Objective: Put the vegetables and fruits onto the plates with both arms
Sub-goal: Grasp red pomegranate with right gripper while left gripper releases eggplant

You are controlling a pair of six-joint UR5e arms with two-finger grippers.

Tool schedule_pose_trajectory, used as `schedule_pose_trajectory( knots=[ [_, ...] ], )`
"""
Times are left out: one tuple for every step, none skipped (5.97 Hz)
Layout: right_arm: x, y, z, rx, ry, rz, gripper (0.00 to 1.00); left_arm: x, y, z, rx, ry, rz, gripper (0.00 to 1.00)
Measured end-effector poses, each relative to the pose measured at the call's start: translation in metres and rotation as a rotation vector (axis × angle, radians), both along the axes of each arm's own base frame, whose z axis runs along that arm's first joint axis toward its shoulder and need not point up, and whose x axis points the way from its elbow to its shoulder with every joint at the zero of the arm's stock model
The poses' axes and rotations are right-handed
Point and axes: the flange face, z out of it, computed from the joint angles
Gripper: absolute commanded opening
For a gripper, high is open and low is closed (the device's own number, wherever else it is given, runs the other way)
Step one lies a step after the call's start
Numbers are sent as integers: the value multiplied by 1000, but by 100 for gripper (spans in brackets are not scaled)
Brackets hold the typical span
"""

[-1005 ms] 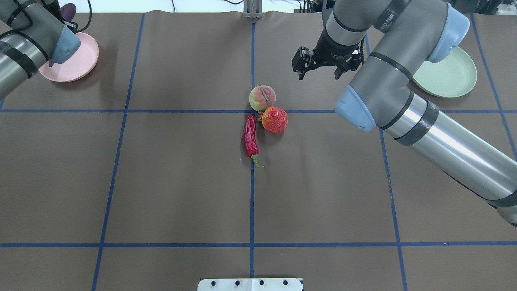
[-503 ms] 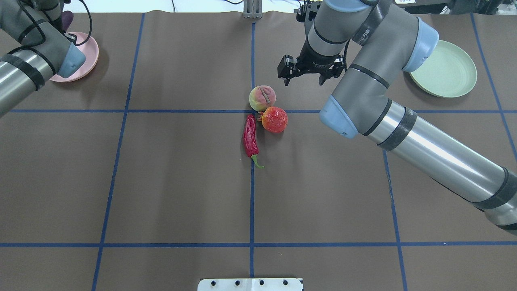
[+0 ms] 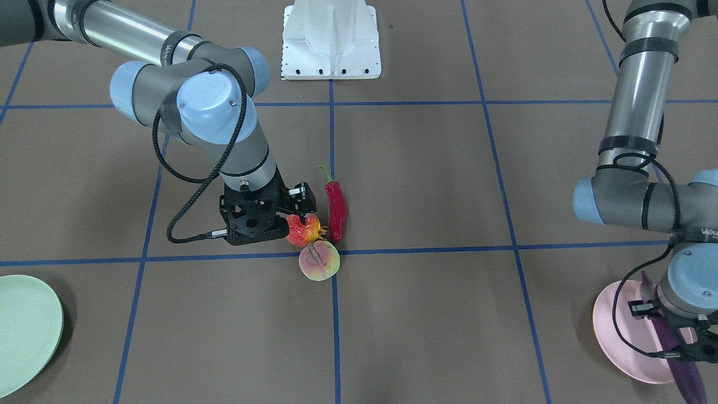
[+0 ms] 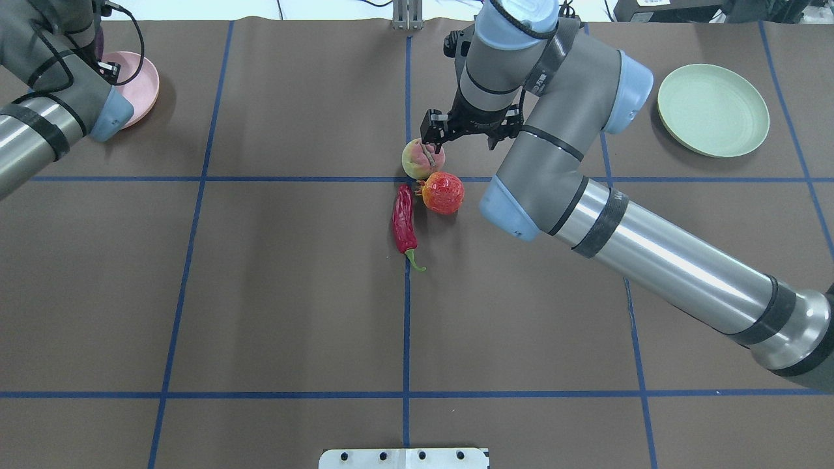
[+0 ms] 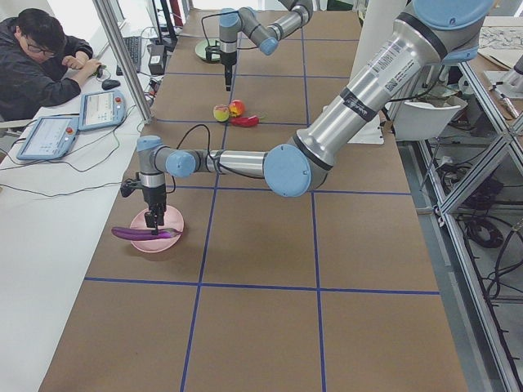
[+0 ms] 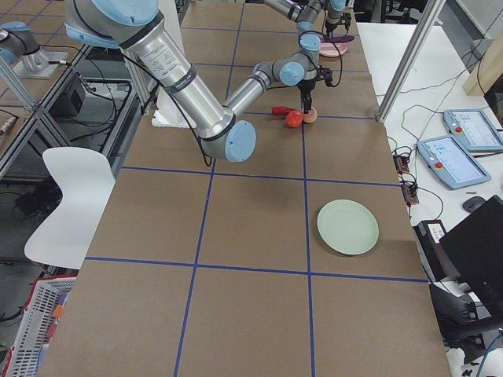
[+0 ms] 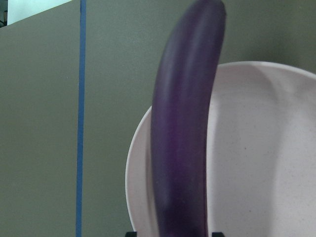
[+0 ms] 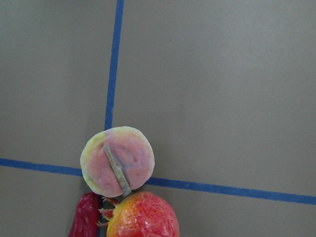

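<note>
My left gripper (image 3: 681, 343) is opening to let go of the long purple eggplant (image 7: 182, 138), which lies across the pink plate (image 3: 620, 328); the side view shows the eggplant (image 5: 145, 233) level over the plate (image 5: 160, 242). My right gripper (image 4: 461, 133) is open and empty, just above and beside the peach (image 4: 423, 158). The pomegranate-like fruit (image 4: 444, 193) touches the peach, and the red chili (image 4: 403, 221) lies beside them. The right wrist view shows the peach (image 8: 117, 162) and the fruit (image 8: 143, 217) below the camera. The green plate (image 4: 713, 109) is empty at the far right.
The white base block (image 3: 331, 42) stands at the robot's side of the table. Blue tape lines cross the brown table cover. An operator (image 5: 41, 57) sits with tablets past the far table edge.
My right arm has swung left, from near the green plate to over the peach. My left arm has shifted slightly, with the eggplant still over the pink plate.
</note>
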Motion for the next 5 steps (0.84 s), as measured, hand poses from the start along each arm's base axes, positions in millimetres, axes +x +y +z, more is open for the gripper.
schedule_pose_trajectory(
  knots=[
    [-12, 7, -1, 47, 15, -35, 100, -2, 0, 3, 9, 1, -2, 100],
    [-21, 10, -1, 85, 28, -69, 100, -3, 0, 3, 13, 2, -4, 100],
    [-32, 11, 1, 124, 51, -94, 100, -5, -1, 3, 14, 3, -6, 100],
    [-44, 10, 5, 157, 75, -119, 100, -6, -1, 2, 16, 3, -8, 100],
    [-52, 12, 8, 174, 88, -142, 100, -7, -2, 1, 17, 4, -9, 100]
  ],
)
